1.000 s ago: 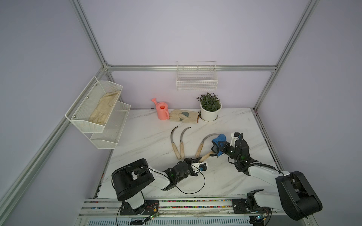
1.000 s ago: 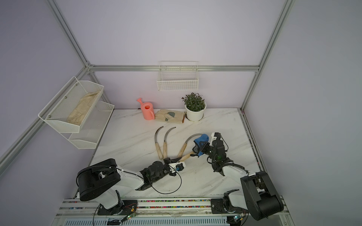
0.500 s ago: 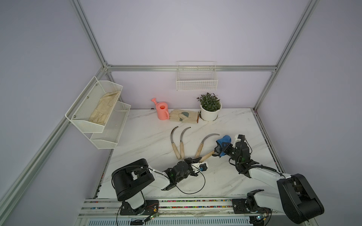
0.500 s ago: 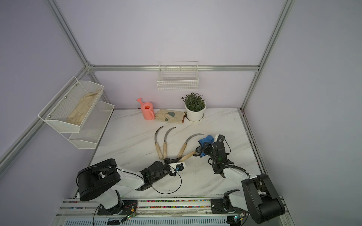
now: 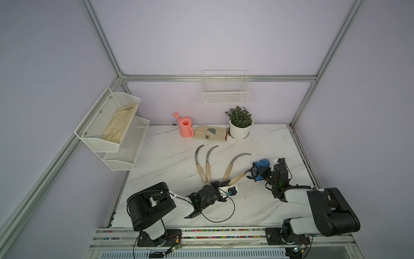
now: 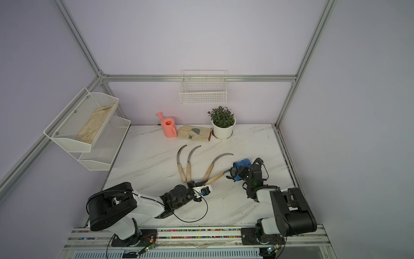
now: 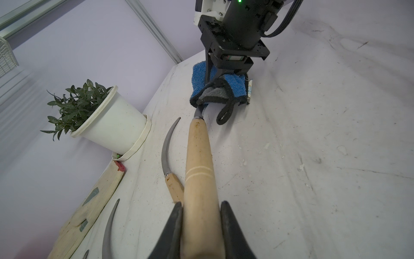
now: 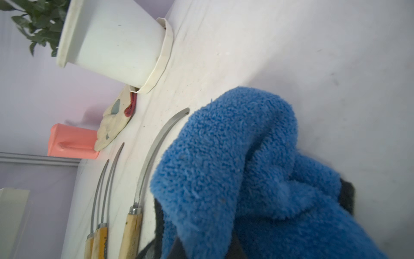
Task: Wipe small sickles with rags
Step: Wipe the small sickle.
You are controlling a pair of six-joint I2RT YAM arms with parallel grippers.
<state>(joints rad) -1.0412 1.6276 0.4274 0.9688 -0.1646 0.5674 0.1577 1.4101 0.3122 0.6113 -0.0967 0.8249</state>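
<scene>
In both top views the white plant pot [image 5: 239, 132] stands at the back of the marble table [image 5: 168, 157]. Three sickles [image 5: 208, 164] lie flat in front of the pot, with their blades toward it. A fourth sickle [image 5: 238, 177] lies further from the pot than these. The left gripper [image 5: 224, 182] is clamped on the end of its wooden handle. The blue rag [image 5: 261, 166] is in front of the pot and a little to its right, and the right gripper [image 5: 257, 173] is closed on it.

In the left wrist view, two dark fingers [image 7: 177, 224] press the pale handle from both sides. The neck of the blade goes into the fold of the rag, and the rest of the blade is hidden.

In the right wrist view the rag is bunched over the gripper and covers most of it. The three sickles lie to the left of the rag.
</scene>
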